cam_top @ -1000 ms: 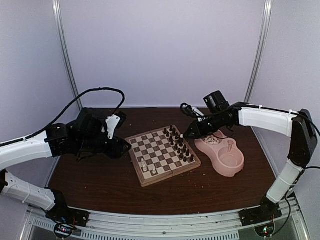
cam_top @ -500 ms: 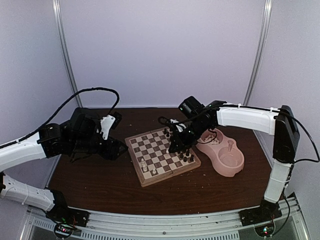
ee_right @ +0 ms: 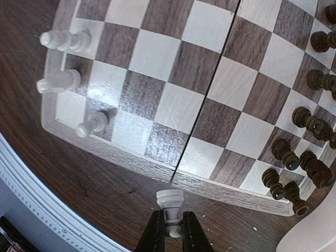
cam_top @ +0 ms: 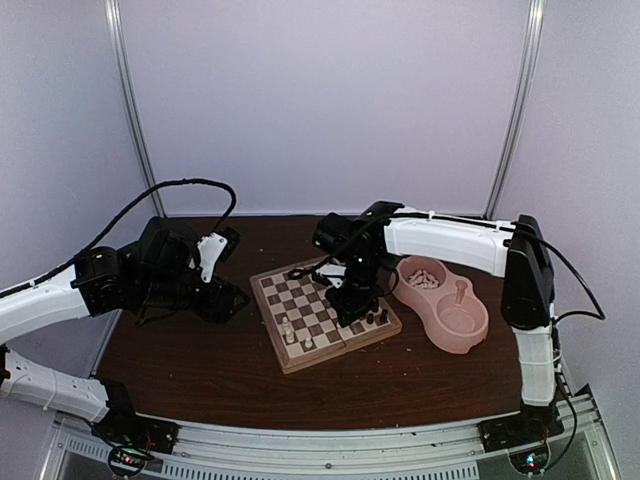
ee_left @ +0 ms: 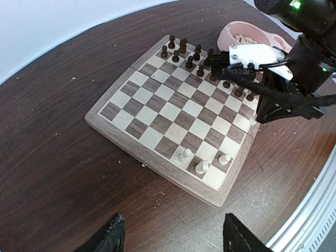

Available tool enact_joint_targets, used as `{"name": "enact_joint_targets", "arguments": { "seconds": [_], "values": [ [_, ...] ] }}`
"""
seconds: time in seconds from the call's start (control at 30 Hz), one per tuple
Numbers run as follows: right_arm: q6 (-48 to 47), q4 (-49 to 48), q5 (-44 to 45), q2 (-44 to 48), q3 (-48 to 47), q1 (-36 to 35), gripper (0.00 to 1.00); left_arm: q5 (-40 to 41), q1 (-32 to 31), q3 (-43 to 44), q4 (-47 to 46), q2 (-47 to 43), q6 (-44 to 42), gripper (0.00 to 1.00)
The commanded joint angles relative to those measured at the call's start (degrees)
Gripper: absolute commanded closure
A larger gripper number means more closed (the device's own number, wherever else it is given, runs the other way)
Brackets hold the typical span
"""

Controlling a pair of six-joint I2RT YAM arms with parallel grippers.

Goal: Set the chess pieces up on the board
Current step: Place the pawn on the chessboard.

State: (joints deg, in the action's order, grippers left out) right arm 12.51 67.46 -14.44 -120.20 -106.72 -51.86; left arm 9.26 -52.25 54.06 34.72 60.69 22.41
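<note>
My left tool (ee_left: pixel 174 226) hangs at 9 o'clock of the board (cam_top: pixel 318 300), its dark fingers (ee_left: pixel 111 237) spread wide with nothing between them. The board is a square of wood in light and dark brown checks with a pale border and a fold seam (ee_right: pixel 207 92) across the middle. It lies flat on the dark, grainy desk (cam_top: pixel 200 360), turned a little so one corner points at 6 o'clock. Three cream chess pieces (ee_left: pixel 201 167) stand upright near that corner, small turned figures with round heads and flared feet, each on its own square. My right tool (ee_right: pixel 170 223) reaches in from 3 o'clock, and its two fingers are clamped on the waist of one more cream piece (ee_right: pixel 169 200). Its long axis runs in line with the fingers, flat, flared foot pointing away from the tool. In the wrist view it shows against the desk just off the pale border, beside the end of the seam. The dark pieces (ee_left: pixel 197 58), glossy brown-black, stand packed in two rows along the board's 3 o'clock edge. Just beyond them sits a smooth pink double bowl (cam_top: pixel 455 322), with a heap of cream pieces in its far well.
</note>
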Motion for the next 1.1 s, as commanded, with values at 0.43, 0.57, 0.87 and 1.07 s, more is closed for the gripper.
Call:
{"name": "enact_joint_targets", "arguments": {
  "seconds": [0.43,0.57,0.87,1.07],
  "values": [
    [-2.05,7.34,9.76,-8.48,-7.43,-1.05,0.93,0.92,-0.13,-0.01,-0.18,-0.35,-0.54,0.36],
    [-2.05,7.14,10.09,-8.71,-7.8,-1.05,0.85,0.94,-0.06,0.07,-0.18,-0.05,-0.53,0.36],
    [-2.05,5.87,9.1,-7.89,-7.97,-1.05,0.71,1.2,-0.13,0.33,-0.18,0.32,-0.53,0.36],
    [-1.97,5.22,9.23,-6.2,-6.14,-1.05,0.74,1.14,-0.07,0.43,-0.18,0.14,-0.62,0.36]
  ]
}}
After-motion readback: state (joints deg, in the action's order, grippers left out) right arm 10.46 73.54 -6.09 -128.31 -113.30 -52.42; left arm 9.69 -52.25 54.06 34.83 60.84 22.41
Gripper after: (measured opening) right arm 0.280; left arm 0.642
